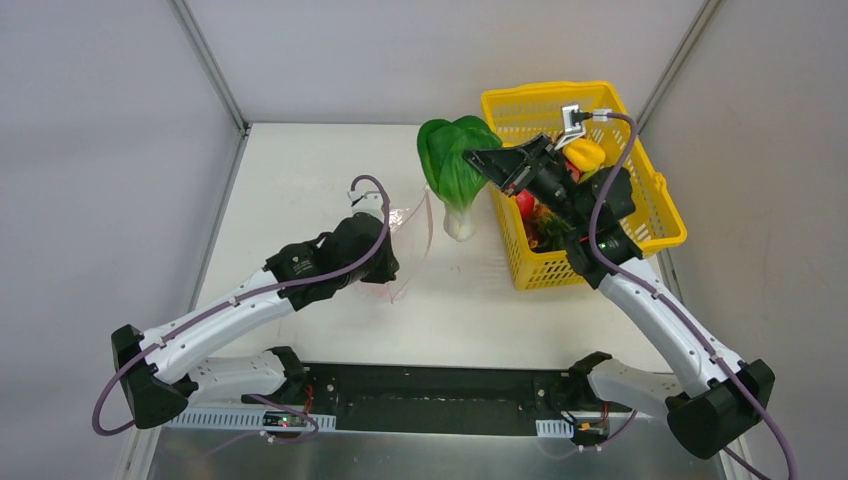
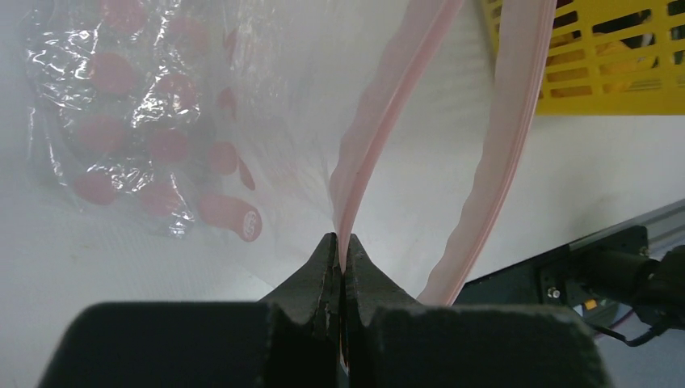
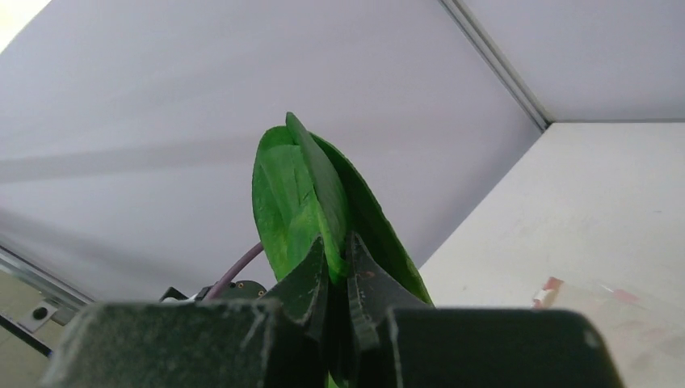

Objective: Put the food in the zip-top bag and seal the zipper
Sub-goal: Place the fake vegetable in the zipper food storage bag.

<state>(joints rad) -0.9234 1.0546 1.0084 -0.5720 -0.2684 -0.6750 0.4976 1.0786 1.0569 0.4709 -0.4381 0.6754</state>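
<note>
The clear zip-top bag [image 1: 405, 232] with pink-red dots lies left of centre, its mouth held open. My left gripper [image 2: 340, 246] is shut on one side of the pink zipper [image 2: 380, 121]; the other zipper lip [image 2: 505, 137] hangs free to the right. My right gripper [image 3: 338, 252] is shut on a leaf of a green toy bok choy [image 1: 450, 165], which also shows in the right wrist view [image 3: 303, 194]. It hangs with its white stem down, between the bag and the basket. More food, yellow [image 1: 585, 155] and red [image 1: 524, 204], lies in the basket.
The yellow lattice basket [image 1: 655, 205] stands at the back right, under my right arm; its wall shows in the left wrist view [image 2: 614, 73]. Grey walls enclose the table on three sides. A black rail [image 1: 430, 395] runs along the near edge.
</note>
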